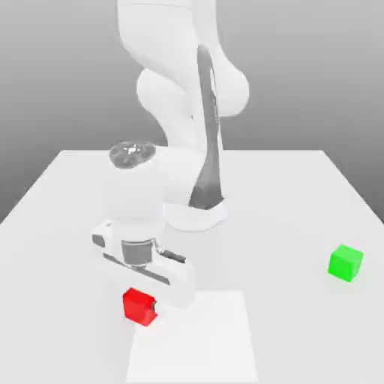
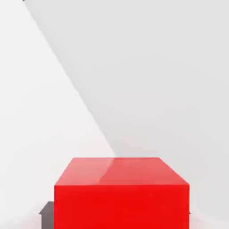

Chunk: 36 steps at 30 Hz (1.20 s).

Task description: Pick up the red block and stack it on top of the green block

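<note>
In the exterior view the arm's hand covers part of the red block (image 1: 138,305), and the gripper (image 1: 153,303) fingers are mostly out of sight behind hand and block. In the hand view the block (image 2: 120,192) runs off the picture's edge, and dark fingertips (image 2: 46,211) barely peek out beside it.

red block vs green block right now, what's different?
Colour: the red block is red, the green block green. State: the hand is shut on the red block; the green block stands free. Place: the red block is toward the exterior view's left, the green block far right. Both are cubes on the table.
</note>
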Available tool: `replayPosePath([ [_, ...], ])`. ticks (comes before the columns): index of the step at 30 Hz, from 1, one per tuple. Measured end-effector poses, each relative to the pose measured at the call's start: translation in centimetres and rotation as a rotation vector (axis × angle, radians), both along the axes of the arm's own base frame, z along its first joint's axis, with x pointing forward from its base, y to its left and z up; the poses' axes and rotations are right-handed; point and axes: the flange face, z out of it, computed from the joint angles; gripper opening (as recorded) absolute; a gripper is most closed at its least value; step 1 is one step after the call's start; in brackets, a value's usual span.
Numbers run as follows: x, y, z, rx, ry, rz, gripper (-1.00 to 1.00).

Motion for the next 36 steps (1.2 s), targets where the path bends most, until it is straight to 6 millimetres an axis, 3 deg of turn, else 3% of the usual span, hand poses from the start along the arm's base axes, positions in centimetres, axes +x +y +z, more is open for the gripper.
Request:
replayPosePath([
  [4,0.0,0.2,3.5,0.0,0.0,0.018,-1.0],
  [6,0.4,2.0,4.2,0.001,-0.001,0.123,-1.0],
  [9,1.3,10.3,4.8,0.003,-0.002,0.457,-1.0],
  [15,-0.4,22.4,5.8,0.004,-0.003,1.03,-1.0],
  [20,-4.7,31.5,6.7,0.003,-0.002,1.494,-1.0],
  [26,-12.7,40.5,7.6,0.001,0.001,2.045,-1.0],
  [32,-13.6,41.5,2.7,-0.004,0.001,2.119,-1.0],
  [33,-13.7,41.5,1.8,-0.003,0.001,2.12,1.0],
  [36,-13.7,41.5,1.8,-0.003,0.001,2.12,1.0],
])
